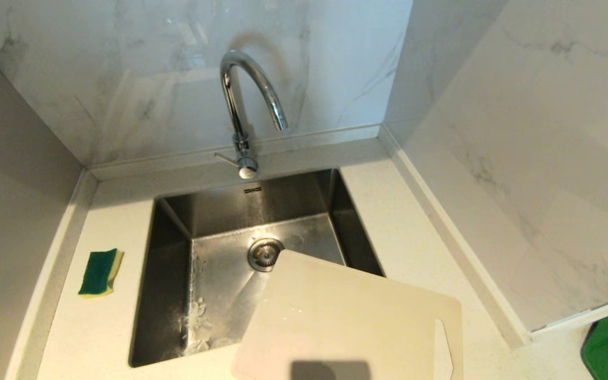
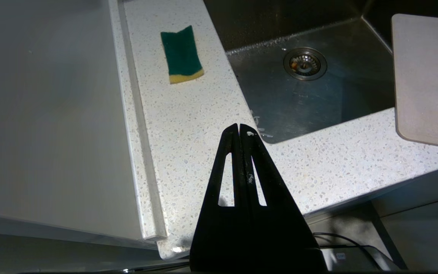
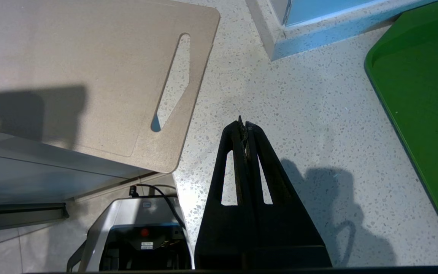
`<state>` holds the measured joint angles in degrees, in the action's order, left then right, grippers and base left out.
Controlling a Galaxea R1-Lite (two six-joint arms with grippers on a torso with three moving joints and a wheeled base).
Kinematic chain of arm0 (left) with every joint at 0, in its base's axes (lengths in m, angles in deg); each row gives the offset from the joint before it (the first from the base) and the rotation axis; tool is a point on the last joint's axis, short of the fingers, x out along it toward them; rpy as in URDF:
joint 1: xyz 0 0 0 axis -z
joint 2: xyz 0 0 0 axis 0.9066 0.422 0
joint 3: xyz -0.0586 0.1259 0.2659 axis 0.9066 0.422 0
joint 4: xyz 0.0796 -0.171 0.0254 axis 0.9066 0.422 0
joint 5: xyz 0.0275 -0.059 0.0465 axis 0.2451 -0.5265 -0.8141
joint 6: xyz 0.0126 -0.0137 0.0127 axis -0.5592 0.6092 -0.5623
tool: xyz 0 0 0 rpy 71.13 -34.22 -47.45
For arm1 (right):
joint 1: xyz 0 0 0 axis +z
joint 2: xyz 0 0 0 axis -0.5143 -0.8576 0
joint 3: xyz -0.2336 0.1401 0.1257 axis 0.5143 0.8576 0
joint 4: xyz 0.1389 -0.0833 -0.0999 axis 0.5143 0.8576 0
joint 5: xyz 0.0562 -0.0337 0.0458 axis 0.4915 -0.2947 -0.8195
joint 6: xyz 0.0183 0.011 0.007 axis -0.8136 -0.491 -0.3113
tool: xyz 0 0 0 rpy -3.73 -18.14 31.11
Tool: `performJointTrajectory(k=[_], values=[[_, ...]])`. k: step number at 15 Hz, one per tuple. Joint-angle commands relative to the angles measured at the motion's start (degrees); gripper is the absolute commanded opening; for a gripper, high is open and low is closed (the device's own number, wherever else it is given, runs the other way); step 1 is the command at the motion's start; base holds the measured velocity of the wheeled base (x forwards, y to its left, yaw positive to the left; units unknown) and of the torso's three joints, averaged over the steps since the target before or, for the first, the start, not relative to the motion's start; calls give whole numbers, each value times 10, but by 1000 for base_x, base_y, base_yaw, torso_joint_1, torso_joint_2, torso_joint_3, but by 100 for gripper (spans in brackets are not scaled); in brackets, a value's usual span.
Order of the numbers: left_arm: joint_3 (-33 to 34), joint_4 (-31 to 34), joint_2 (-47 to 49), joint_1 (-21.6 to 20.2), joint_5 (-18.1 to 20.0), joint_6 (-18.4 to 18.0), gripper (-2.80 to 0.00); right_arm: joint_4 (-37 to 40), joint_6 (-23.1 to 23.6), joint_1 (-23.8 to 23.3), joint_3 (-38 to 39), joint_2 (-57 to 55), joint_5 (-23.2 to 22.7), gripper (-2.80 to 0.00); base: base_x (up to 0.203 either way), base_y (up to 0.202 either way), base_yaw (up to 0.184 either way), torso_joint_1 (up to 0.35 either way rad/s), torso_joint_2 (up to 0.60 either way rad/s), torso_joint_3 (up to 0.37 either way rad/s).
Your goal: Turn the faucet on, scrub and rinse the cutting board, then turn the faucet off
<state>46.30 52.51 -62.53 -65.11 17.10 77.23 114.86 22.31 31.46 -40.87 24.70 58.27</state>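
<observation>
Ahead of the clenched, empty right gripper (image 3: pixel 245 123): cutting board (image 3: pixel 89 76), stiff, probably slick wet; grab by the slot. Left gripper (image 2: pixel 240 127) clenched too.

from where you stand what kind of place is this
Most likely a kitchen sink corner: a steel sink set in a speckled counter, a chrome faucet against marble-look walls, with a sponge and a cutting board at hand.
</observation>
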Motion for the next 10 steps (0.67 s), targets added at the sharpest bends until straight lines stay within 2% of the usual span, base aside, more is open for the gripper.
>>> performJointTrajectory(k=[1,10], values=[[0,0,1,0,0,0,-280,1,1,0,0,0,1,-280,0,0,0,0,0,0],[0,0,1,0,0,0,-280,1,3,0,1,0,0,-280,0,0,0,0,0,0]])
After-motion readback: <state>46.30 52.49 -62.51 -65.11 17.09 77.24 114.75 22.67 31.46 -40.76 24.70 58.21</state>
